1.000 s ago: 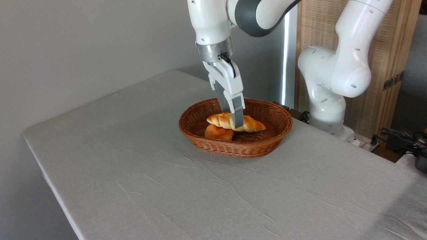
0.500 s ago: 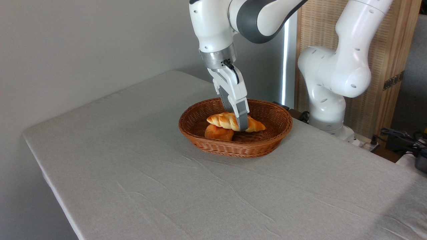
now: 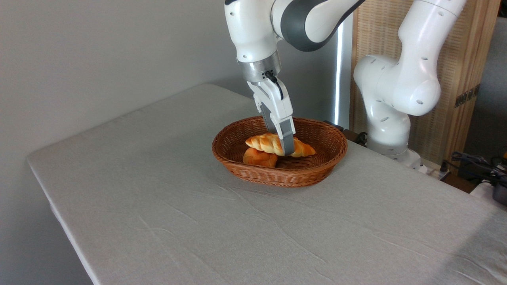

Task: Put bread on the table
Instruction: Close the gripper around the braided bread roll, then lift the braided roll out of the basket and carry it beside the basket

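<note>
The single fixed camera looks down across a table (image 3: pixel 198 221) covered in wrinkled light grey cloth. An oval wicker basket (image 3: pixel 279 174) sits toward the table's 1 o'clock area. Inside it lies the bread (image 3: pixel 266 143), a long braided golden loaf, resting on top of a small round bun (image 3: pixel 259 158) at the loaf's 7 o'clock. A white robot arm (image 3: pixel 253 35) reaches down from 12 o'clock, and its gripper (image 3: pixel 286 147) straddles the loaf just right of its middle.

The near finger (image 3: pixel 286 136) crosses the front of the loaf; the far finger is hidden behind it, so whether the gripper is clamped on the bread or only poised around it cannot be told. Judging by this, the grasp is under way; lifting the loaf clear and setting it on the cloth remain. The arm's upper part is cut off by the frame's top edge.
</note>
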You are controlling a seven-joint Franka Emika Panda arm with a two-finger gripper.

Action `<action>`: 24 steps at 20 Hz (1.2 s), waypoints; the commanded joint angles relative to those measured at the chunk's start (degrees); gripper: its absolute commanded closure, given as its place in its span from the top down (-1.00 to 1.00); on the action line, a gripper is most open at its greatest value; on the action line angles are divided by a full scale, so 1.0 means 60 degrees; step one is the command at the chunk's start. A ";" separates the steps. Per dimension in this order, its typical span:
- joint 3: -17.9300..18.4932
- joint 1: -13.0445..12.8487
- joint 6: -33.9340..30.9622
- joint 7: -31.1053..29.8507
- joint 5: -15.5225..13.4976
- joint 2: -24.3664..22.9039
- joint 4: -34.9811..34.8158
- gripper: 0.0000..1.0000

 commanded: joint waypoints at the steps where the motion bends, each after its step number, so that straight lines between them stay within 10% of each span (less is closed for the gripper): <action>1: 0.0110 -0.0110 0.0059 0.0174 0.0114 -0.0057 -0.0069 -0.37; 13: 0.0124 -0.0066 -0.1126 0.0144 0.0217 0.0132 0.1627 -0.26; 20: 0.1134 -0.0124 -0.1700 -0.1012 -0.0735 0.3338 0.5700 -0.26; 24: 0.1267 -0.0124 0.1197 -0.1890 -0.0809 0.4923 0.6186 -0.26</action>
